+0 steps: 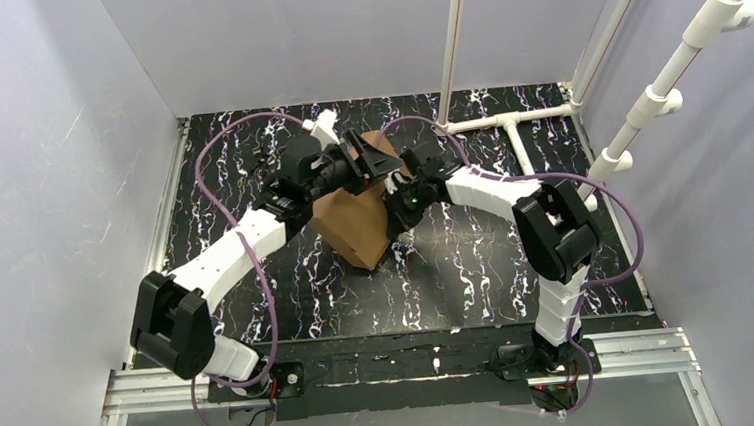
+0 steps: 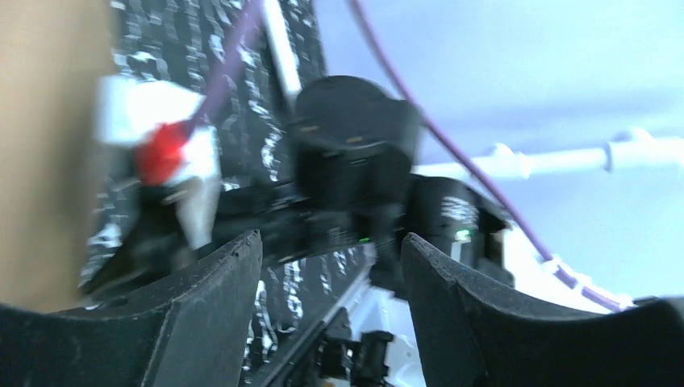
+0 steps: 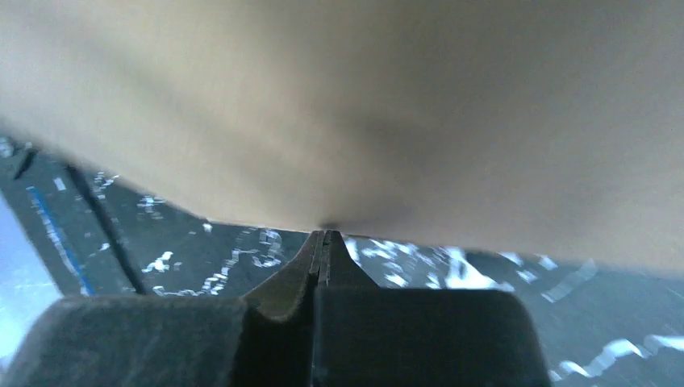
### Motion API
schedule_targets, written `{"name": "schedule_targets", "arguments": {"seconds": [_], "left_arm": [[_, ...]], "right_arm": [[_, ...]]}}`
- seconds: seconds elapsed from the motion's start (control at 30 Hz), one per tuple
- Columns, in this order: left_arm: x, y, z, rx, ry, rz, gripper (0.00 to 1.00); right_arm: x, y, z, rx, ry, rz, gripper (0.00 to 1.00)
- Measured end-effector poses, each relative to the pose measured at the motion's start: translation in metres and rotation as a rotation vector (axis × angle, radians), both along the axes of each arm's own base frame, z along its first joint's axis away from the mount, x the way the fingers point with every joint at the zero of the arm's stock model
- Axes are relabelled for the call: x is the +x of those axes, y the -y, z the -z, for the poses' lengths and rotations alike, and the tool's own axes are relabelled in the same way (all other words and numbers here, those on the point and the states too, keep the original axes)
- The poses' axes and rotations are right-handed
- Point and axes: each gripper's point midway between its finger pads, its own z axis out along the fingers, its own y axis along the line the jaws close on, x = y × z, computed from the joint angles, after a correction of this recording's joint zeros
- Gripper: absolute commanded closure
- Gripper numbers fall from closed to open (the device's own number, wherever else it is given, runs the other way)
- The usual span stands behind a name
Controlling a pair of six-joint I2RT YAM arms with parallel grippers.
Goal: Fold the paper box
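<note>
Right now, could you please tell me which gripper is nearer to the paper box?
The right. The right gripper, jaws shut, meets the edge of the paper box with its tips. The left gripper stands partly open, the box off to its side.

The table (image 1: 478, 276), black with white marbled veining, carries 1 brown paper box (image 1: 354, 230) standing tilted near its centre, near lower edge apparently on the surface, and 1 white pipe frame (image 1: 512, 123) at the far right.
</note>
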Motion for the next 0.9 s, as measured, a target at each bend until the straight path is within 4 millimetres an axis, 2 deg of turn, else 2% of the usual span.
{"name": "schedule_targets", "arguments": {"seconds": [0.07, 0.1, 0.13, 0.2, 0.3, 0.37, 0.43, 0.5, 0.57, 0.6, 0.67, 0.73, 0.8, 0.9], "left_arm": [[-0.008, 0.027, -0.015, -0.038, 0.024, 0.081, 0.38], [-0.007, 0.04, -0.014, -0.045, 0.018, 0.11, 0.38], [-0.007, 0.052, 0.005, -0.032, -0.026, 0.139, 0.38], [-0.006, 0.061, 0.03, -0.011, -0.079, 0.159, 0.37], [-0.009, 0.059, 0.04, 0.027, -0.085, 0.176, 0.36], [-0.009, 0.05, 0.036, 0.051, -0.06, 0.177, 0.33], [-0.006, 0.027, 0.024, 0.083, -0.018, 0.158, 0.28], [0.002, -0.006, 0.01, 0.123, 0.031, 0.11, 0.23], [0.014, -0.055, -0.003, 0.188, 0.082, 0.017, 0.21], [0.022, -0.087, -0.006, 0.237, 0.104, -0.051, 0.21], [0.035, -0.131, -0.001, 0.314, 0.109, -0.151, 0.22], [0.05, -0.174, 0.019, 0.41, 0.074, -0.234, 0.26], [0.064, -0.201, 0.049, 0.492, 0.005, -0.262, 0.31], [0.082, -0.215, 0.103, 0.577, -0.101, -0.227, 0.35]], "right_arm": [[-0.019, -0.024, -0.003, 0.059, -0.037, -0.067, 0.99], [-0.025, -0.031, 0.0, 0.083, -0.069, -0.083, 0.99], [-0.023, -0.03, 0.006, 0.088, -0.09, -0.065, 0.99], [-0.018, -0.022, 0.011, 0.097, -0.093, -0.029, 0.99], [-0.017, -0.005, 0.02, 0.078, -0.107, 0.013, 0.99], [-0.014, 0.007, 0.021, 0.074, -0.109, 0.043, 0.99], [-0.007, 0.015, 0.016, 0.082, -0.098, 0.068, 0.99], [0.003, 0.02, 0.009, 0.099, -0.074, 0.089, 0.99], [0.01, 0.022, 0.006, 0.109, -0.056, 0.101, 0.99], [0.012, 0.023, 0.005, 0.111, -0.05, 0.104, 0.99], [0.014, 0.023, 0.005, 0.111, -0.047, 0.109, 0.99], [0.018, 0.021, 0.006, 0.108, -0.043, 0.116, 0.99], [0.024, 0.018, 0.009, 0.108, -0.04, 0.124, 0.99], [0.033, 0.014, 0.017, 0.102, -0.047, 0.135, 0.99]]}}
